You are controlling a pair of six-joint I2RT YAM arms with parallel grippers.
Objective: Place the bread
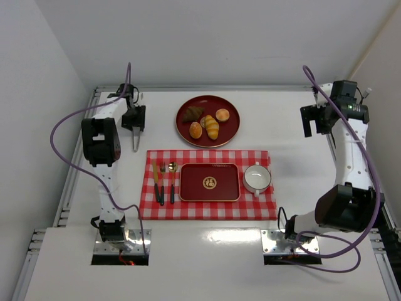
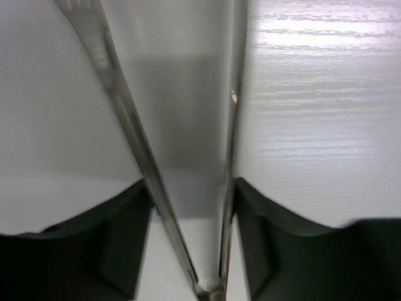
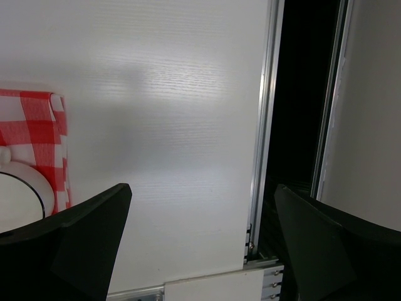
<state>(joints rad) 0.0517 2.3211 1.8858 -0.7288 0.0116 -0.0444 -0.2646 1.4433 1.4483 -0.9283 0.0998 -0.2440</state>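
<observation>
Resting on the red plate [image 1: 232, 129] at the far middle of the table [image 1: 282, 110], the bread was seen apart from both grippers.

Two smooth golden-brown buns were seen there: a round bun [image 1: 222, 115] by the right rim and an oval bun [image 1: 196, 130] at the near left. A ridged yellow roll [image 1: 212, 127] lay between them and a dark pastry [image 1: 192, 113] behind. It could not be told which bun was meant. The left gripper [image 1: 134, 128] [image 2: 191, 188] was seen left of the plate, clenched on metal tongs [image 1: 135, 143] [image 2: 135, 132], a finger pressed against each blade, with the blades still spread at their far ends. The right gripper [image 1: 311, 123] [image 3: 202, 188] was held near the table's right edge, its jaws released wide. Nearer lay a checked cloth [image 1: 150, 207] bearing a red tray [image 1: 194, 188], a white cup [image 1: 257, 179] and cutlery [image 1: 164, 183].
</observation>
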